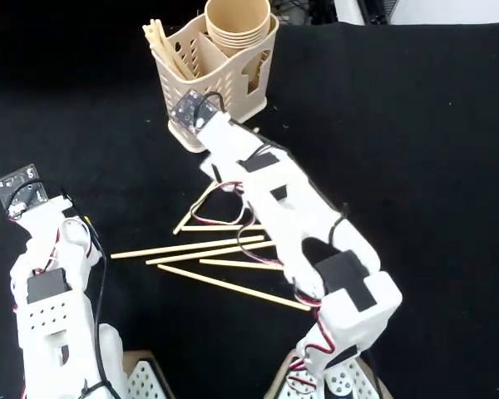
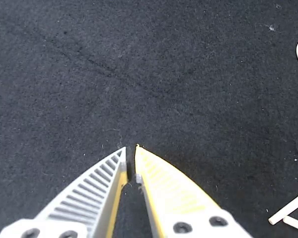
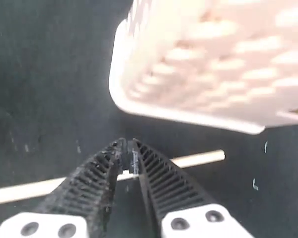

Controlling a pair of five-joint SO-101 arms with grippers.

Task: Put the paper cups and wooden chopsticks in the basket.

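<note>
A beige slotted basket [image 1: 220, 79] stands at the back of the table with stacked paper cups [image 1: 237, 25] and a few wooden chopsticks [image 1: 162, 41] in it. Several more chopsticks [image 1: 204, 249] lie loose on the black cloth in front. My right arm [image 1: 258, 179] stretches to the basket's near bottom corner. There my right gripper [image 3: 126, 145] is shut on nothing, above one chopstick [image 3: 198, 158], right beside the basket's base [image 3: 188, 114]; the stick lies on the cloth. My left gripper [image 2: 130, 148] is shut on nothing, over bare cloth at the left.
Black cloth [image 1: 416, 150] covers the whole table. Two chopstick ends [image 2: 288, 214] show off to the side of the left gripper. The arm bases [image 1: 141, 378] stand at the front edge.
</note>
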